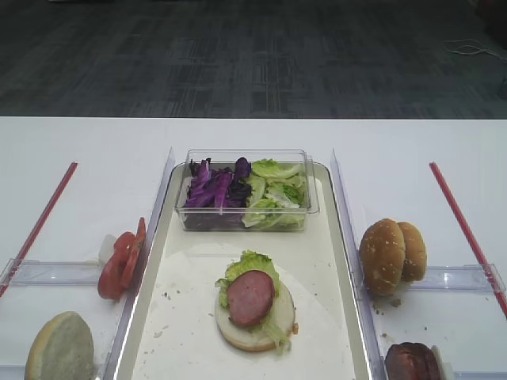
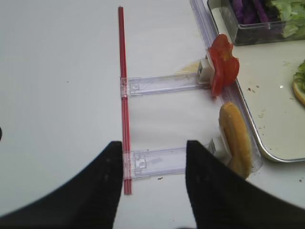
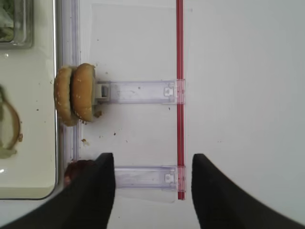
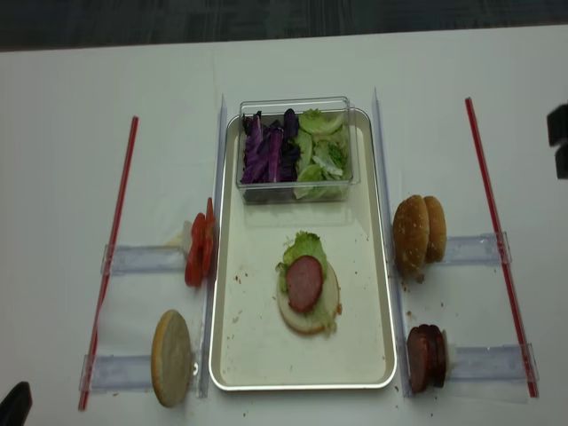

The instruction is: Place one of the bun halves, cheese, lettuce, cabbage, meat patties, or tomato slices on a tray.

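Patty (image 1: 251,298) atop lettuce (image 1: 252,265), bun on tray (image 1: 333,261) | both jaws open, empty

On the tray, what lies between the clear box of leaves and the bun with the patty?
Only bare tray lining lies between the clear box and the bun carrying lettuce and a patty; both the realsense and exterior high views show it.

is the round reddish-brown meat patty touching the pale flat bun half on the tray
Touching. In the exterior high view the round reddish-brown meat patty lies on green lettuce atop the pale flat bun half, overlapping it with no gap visible.
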Controlling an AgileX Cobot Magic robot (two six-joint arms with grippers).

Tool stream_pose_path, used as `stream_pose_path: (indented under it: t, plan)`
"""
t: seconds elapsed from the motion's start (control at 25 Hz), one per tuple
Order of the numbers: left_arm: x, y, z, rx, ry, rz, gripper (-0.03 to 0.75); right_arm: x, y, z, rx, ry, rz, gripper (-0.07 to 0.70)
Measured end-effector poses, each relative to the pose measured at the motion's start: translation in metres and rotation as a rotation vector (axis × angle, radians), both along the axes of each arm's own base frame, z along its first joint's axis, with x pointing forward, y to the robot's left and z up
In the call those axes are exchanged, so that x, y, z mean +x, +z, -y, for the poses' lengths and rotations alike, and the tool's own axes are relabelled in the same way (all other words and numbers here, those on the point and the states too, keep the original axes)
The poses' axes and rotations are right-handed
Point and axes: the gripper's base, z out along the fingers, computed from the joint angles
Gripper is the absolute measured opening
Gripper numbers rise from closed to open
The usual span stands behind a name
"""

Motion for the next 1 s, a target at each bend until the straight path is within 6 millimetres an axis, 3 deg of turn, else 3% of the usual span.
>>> stream_pose_path:
  t: [0.2, 0.48, 0.72, 1.0]
  plan:
    - [0.0, 0.0, 0.0, 0.0, 0.0, 0.0, 0.297, -0.049, 0.002, -0.001, -0.003, 0.008, 0.096, 0.391]
    - [0.0, 0.0, 0.0, 0.0, 0.0, 0.0, 0.297, -0.108, -0.013, -0.003, -0.006, 0.009, 0.211, 0.383]
    - [0.0, 0.0, 0.0, 0.0, 0.0, 0.0, 0.297, -0.14, -0.028, -0.004, -0.009, 0.01, 0.291, 0.377]
    - [0.0, 0.0, 0.0, 0.0, 0.0, 0.0, 0.297, -0.161, -0.047, -0.003, -0.025, 0.007, 0.34, 0.362]
